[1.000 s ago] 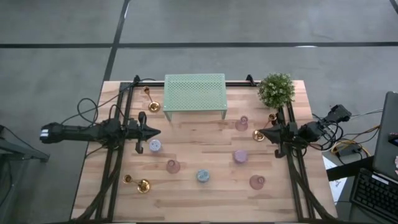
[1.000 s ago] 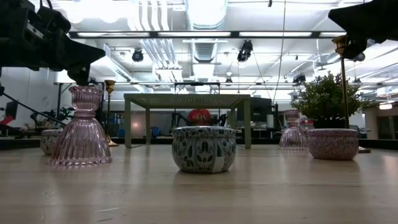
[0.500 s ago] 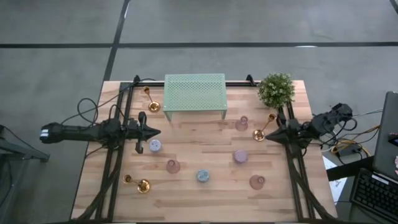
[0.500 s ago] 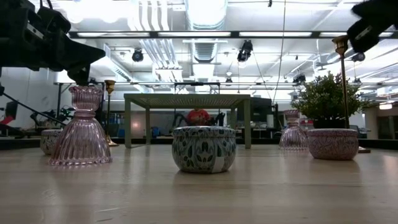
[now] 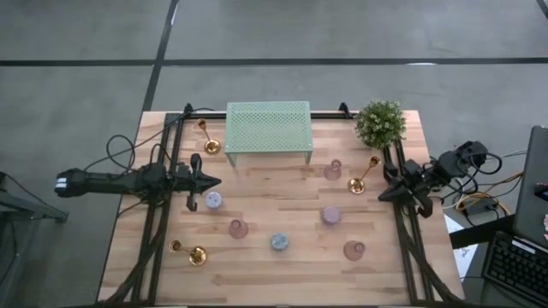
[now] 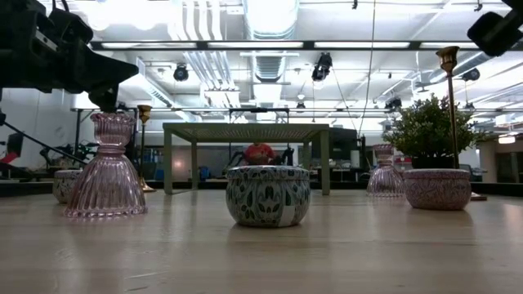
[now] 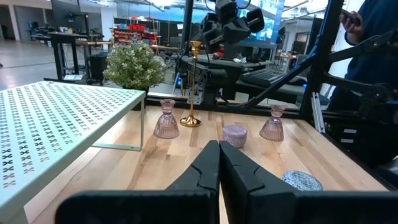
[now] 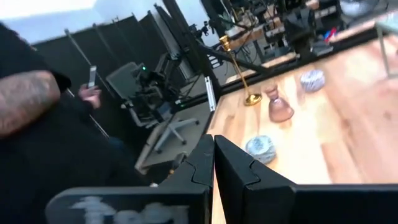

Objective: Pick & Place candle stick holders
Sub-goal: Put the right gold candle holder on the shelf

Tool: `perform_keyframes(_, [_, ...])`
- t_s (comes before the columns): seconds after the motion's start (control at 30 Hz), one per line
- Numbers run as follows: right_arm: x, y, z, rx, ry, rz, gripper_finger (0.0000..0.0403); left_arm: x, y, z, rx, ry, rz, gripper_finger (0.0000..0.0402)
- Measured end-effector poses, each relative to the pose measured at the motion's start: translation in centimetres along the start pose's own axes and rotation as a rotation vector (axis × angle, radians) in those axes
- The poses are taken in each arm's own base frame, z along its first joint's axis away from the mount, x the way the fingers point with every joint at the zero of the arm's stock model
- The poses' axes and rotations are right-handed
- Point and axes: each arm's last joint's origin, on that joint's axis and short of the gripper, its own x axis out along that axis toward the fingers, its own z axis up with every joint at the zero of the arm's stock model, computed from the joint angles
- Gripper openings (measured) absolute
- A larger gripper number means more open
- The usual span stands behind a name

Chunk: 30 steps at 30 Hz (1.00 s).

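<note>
From above we see three gold candle stick holders: one (image 5: 362,174) at the bench's (image 5: 274,265) right side, upright just at nine o'clock from the right hand (image 5: 385,190), a second (image 5: 208,137) at the far left, a third (image 5: 190,252) near left. The level view shows its tall stem vertical. Our left hand (image 7: 217,171) waits at mid-left, fingers pressed together on nothing; the right hand's fingers (image 8: 214,163) likewise meet empty, so it is nearer.
</note>
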Motion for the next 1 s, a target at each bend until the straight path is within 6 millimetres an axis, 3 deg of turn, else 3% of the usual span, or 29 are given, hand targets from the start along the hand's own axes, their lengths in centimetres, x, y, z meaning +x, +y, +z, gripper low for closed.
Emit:
perform_keyframes(0.2, [0.0,0.0,-0.1,0.184,0.004,0.001,0.0008,0.0,0.0,0.0,0.0,0.0,0.0,0.0007])
perform_keyframes(0.57, [-0.4,0.2,0.3,0.277,0.025,-0.014,0.0009,0.0,0.0,0.0,0.0,0.002,0.0,0.0007])
perform_keyframes(0.77, [-2.0,0.9,1.8,0.307,0.19,-0.168,0.0009,0.0,0.0,0.0,0.0,0.001,0.001,0.0007])
perform_keyframes(1.0, [-2.6,2.2,4.1,0.223,0.337,-0.397,0.0017,0.0,0.0,0.0,0.0,0.001,0.0,0.0007])
